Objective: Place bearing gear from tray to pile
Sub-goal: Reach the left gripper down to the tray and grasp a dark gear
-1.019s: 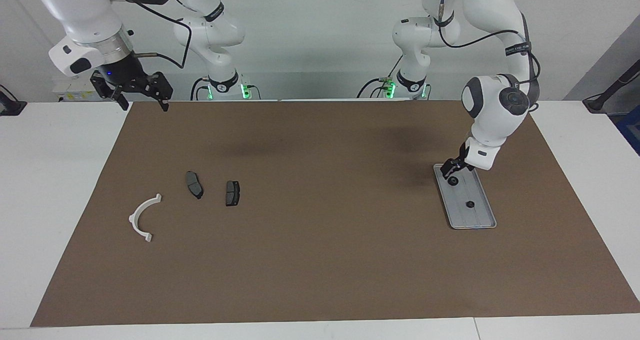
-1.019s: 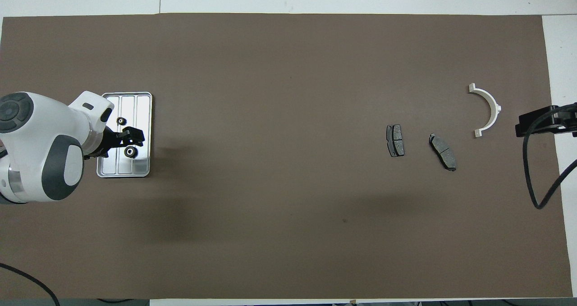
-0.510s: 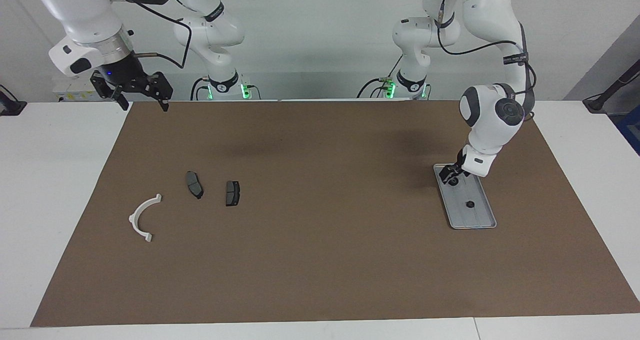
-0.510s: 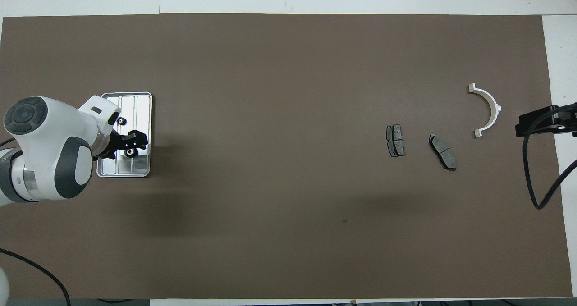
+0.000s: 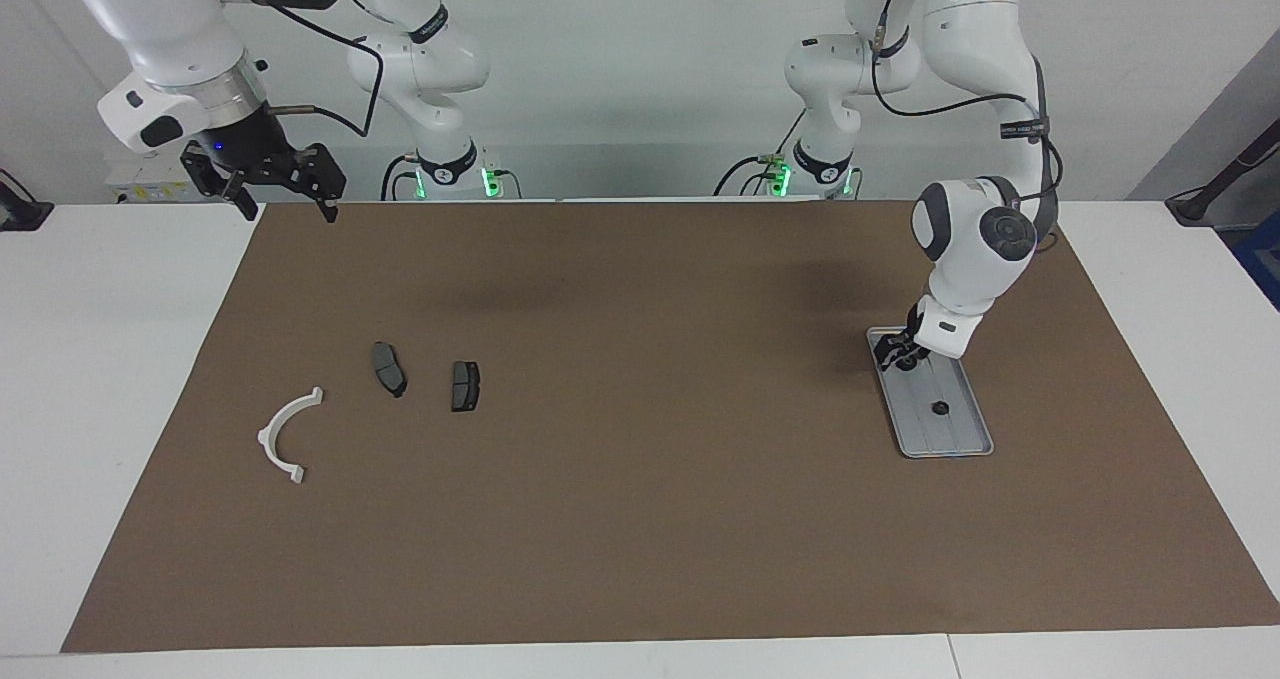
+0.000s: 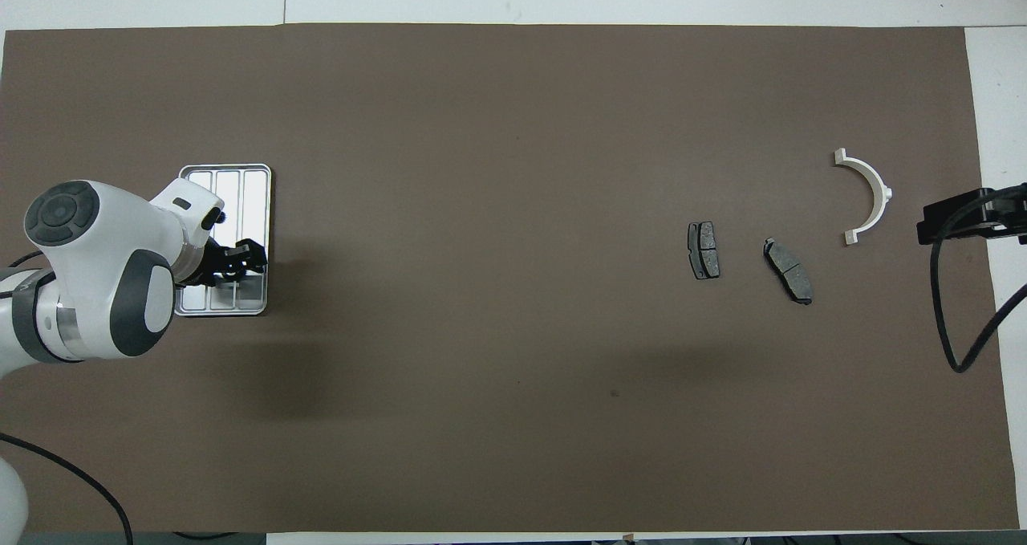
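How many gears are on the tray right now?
2. One gear lies mid-tray; the other gear sits at the tray's end nearer the robots, between the left tool's fingers. None seems hidden.

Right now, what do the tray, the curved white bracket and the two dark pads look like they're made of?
Tray: probably metal, silvery with a bright reflective sheen, raised rim and pressed ribs.
White bracket: likely plastic, plain matte white, thin half-ring with end tabs.
Two dark pads: dark grey, dull and slightly speckled, like brake-pad friction material; the exact material is unclear.
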Controlling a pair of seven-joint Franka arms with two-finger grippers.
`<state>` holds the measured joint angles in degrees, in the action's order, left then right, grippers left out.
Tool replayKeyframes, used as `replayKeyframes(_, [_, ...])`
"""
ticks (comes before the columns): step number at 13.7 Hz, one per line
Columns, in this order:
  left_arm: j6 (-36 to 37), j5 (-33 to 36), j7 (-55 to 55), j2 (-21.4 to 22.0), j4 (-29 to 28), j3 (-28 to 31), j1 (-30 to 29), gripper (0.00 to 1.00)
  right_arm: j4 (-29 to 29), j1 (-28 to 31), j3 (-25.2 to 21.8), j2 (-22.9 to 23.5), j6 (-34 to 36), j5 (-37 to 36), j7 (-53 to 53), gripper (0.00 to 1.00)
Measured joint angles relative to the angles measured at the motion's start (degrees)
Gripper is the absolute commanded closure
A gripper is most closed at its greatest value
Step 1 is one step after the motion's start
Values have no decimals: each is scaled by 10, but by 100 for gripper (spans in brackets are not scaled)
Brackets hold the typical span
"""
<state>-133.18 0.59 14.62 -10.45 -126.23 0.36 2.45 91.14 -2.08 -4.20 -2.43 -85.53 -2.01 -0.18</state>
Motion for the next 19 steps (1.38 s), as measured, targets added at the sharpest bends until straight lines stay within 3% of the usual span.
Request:
replayKeyframes(14, [-18, 0, -20, -1, 0, 0, -4, 29, 2, 0, 0, 0, 0, 0, 0, 0])
replayKeyframes(15, [-19, 0, -20, -1, 0, 0, -4, 33, 2, 0, 0, 0, 0, 0, 0, 0])
replayKeyframes(19, [-24, 0, -20, -1, 1, -2, -4, 71, 2, 5, -2, 0, 0, 0, 1, 0])
